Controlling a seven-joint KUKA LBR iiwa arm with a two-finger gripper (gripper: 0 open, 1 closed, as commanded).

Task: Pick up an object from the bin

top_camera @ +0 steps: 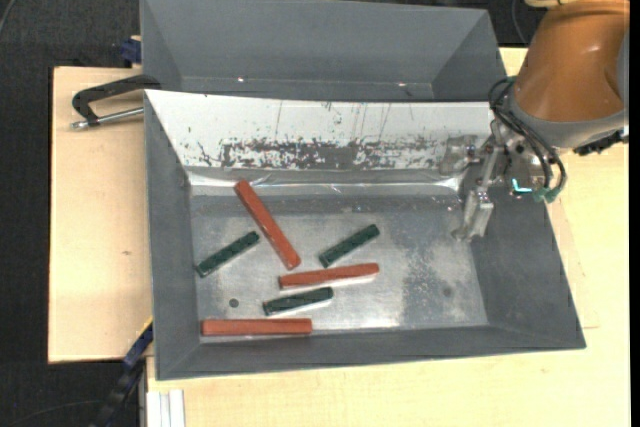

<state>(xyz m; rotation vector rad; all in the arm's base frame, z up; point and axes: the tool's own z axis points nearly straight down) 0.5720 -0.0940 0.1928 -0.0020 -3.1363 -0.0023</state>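
Camera view gave you the bin (166, 245) from above, with six sticks loose on the left and middle of its floor; going from your left, the left green stick (228, 253) lay slanted, its right end higher in the picture, near the left wall; below it, close along the near wall, the bottom red stick (257, 326) lay almost level; a small dark speck (233, 304) sat between those two, too small to name. The long red stick (267, 223) ran on a steep slant from upper left to lower right; its upper end lay close to the foot of the far wall; the left green stick's right end lay just beside it, and you could not tell whether they touched. The low green stick (298, 301) lay just above the bottom red stick's right end; the mid red stick (329, 276) lay just above that, with a pale edge along its lower side; the right green stick (349, 244) lay slanted above it, apart from it. The gripper (472, 215) hung at the right side of the bin, over bare floor near the far right corner, well apart from every stick; the right green stick was the nearest to it; you could not tell whether the gripper stood wide or narrow. The orange cover (575, 55) sat above it at the right edge.
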